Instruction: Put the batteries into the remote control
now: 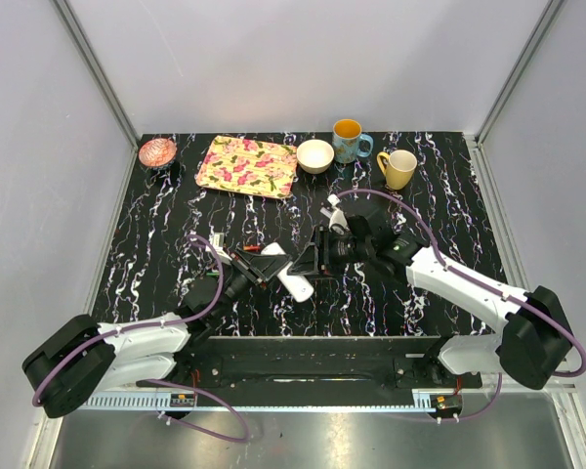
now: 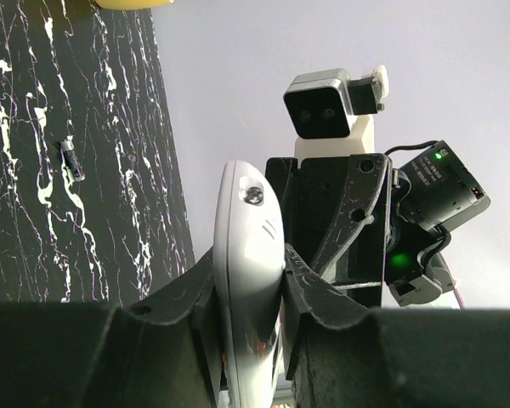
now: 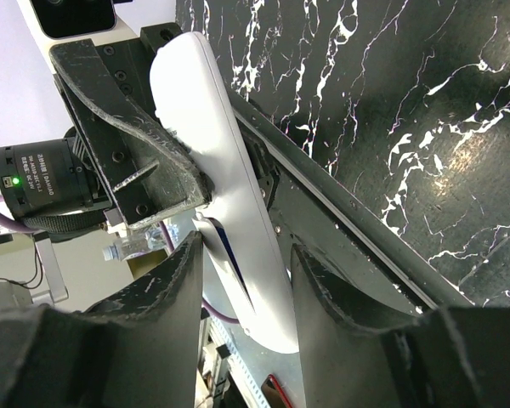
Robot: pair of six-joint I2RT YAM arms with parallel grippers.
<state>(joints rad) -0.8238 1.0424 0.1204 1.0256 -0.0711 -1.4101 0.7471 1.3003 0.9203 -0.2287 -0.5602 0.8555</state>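
A black table (image 1: 410, 293) veined with white fills the middle of the top view, closed in by plain grey walls. Along its far edge, from upper left to upper right, stand a pink bowl (image 1: 157, 151), a floral tray (image 1: 246, 166), a white bowl (image 1: 314, 155), a blue mug (image 1: 349, 142) and a yellow mug (image 1: 398, 168). In the left wrist view, a small dark cylinder that looks like a battery (image 2: 71, 159) lies alone on the marble at left of frame.

Both arms reach inward from the bottom corners and meet near the centre, slightly below the middle of the frame. The left gripper (image 1: 273, 266) comes in low from the lower left. Its fingers are pressed against both long sides of the remote control (image 2: 248, 255), which is held off the table. The right gripper (image 3: 246, 289) faces it from the right, its arm bent back toward the lower right corner. In its own wrist view the two fingers straddle the remote's lower end, one on each side and very close. Whether they actually pinch it cannot be told from here.
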